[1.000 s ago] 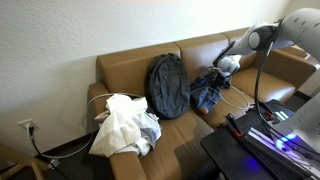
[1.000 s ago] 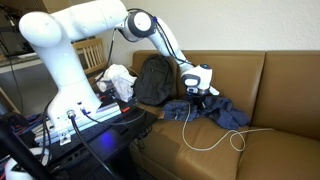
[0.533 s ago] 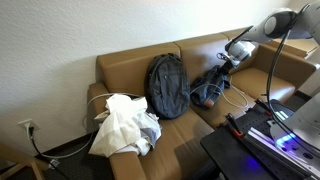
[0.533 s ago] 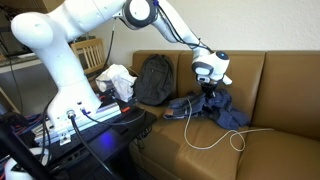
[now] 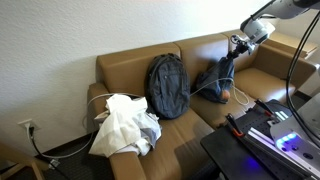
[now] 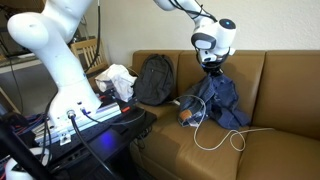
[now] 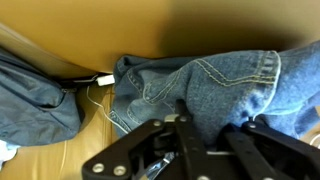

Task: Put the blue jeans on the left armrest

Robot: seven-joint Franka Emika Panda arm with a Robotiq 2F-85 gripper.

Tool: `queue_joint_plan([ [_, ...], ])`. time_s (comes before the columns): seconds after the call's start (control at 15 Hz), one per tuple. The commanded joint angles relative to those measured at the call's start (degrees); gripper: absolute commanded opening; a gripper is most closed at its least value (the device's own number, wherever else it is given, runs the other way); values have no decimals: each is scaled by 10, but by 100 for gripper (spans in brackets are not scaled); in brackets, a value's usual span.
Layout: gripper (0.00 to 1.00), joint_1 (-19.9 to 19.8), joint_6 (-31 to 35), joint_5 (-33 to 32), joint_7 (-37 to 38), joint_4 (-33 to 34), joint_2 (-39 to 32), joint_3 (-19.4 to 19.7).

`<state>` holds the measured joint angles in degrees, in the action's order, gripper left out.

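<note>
Blue jeans (image 5: 214, 82) dangling at upper right of frame, pinched in closed tool (image 5: 238, 44). Lift higher to free trailing hem from white cable (image 6: 215, 135), then carry over backpack (image 5: 167, 85) toward armrest (image 5: 128, 166) at lower left.

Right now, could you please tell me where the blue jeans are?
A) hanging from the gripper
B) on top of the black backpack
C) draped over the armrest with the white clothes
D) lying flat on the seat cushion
A: in an exterior view the blue jeans dangle from the gripper in front of the sofa backrest.
</note>
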<state>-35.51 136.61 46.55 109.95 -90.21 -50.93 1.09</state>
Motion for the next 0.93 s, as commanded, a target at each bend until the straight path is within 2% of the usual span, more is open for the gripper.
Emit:
queue_joint_plan([
  [0.0,15,25,-20,31,-35,-15,20,34],
  [0.13,15,26,-26,32,-52,-43,49,37],
  [0.2,4,27,-26,32,-54,-49,54,38],
  [0.33,4,28,6,84,-96,-69,85,21],
  [0.4,4,43,11,99,-111,-100,136,25],
  [0.67,4,77,10,160,-221,-139,213,43],
  [0.87,4,109,1,170,-289,-183,292,63],
])
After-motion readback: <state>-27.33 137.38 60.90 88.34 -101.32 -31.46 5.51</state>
